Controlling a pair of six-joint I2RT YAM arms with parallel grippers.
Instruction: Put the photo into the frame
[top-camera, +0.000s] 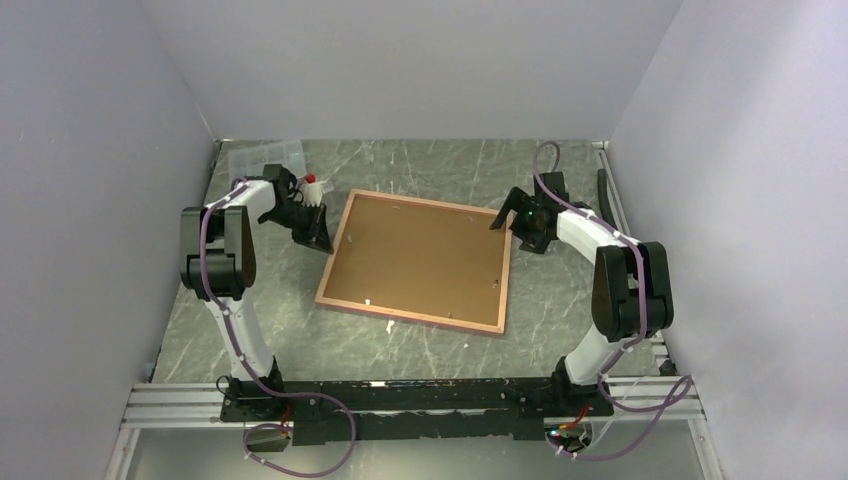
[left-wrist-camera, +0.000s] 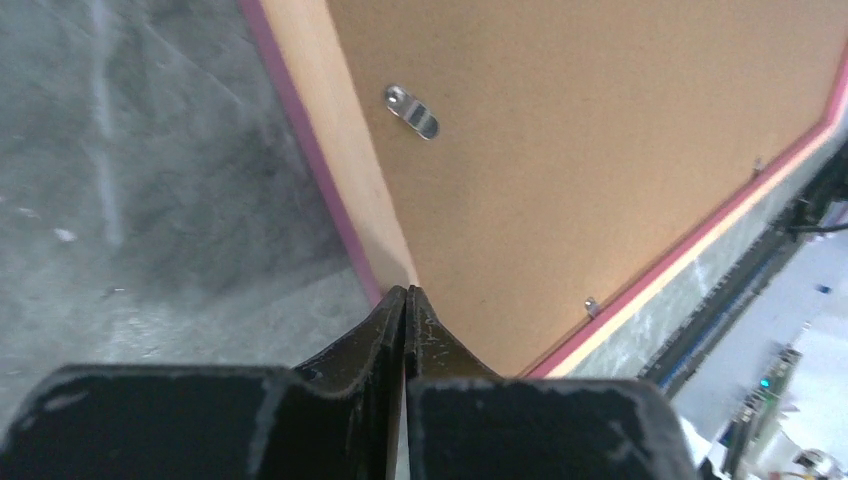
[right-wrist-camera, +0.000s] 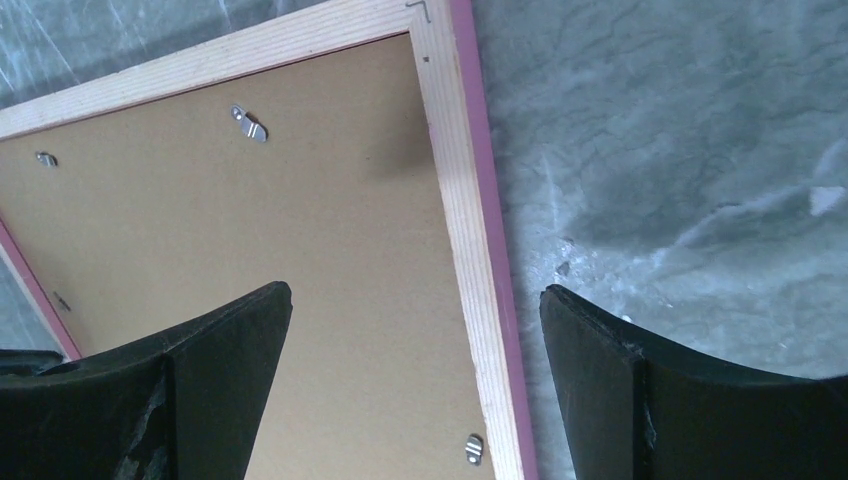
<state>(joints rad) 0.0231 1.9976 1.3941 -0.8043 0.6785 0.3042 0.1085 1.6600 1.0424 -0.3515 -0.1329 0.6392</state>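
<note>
Here the frame (right-wrist-camera: 470, 250) lies between closed left pincer (left-wrist-camera: 405, 300) and wide-open right pincer (right-wrist-camera: 415, 297).

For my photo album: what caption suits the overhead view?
Face-down picture frame lies between the shut left gripper and open right gripper.

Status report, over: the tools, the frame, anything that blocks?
Left tool shut, tip at frame left edge. Right tool open, astride the right edge. Frame face down, backing board in it. Photo not in sight.
</note>
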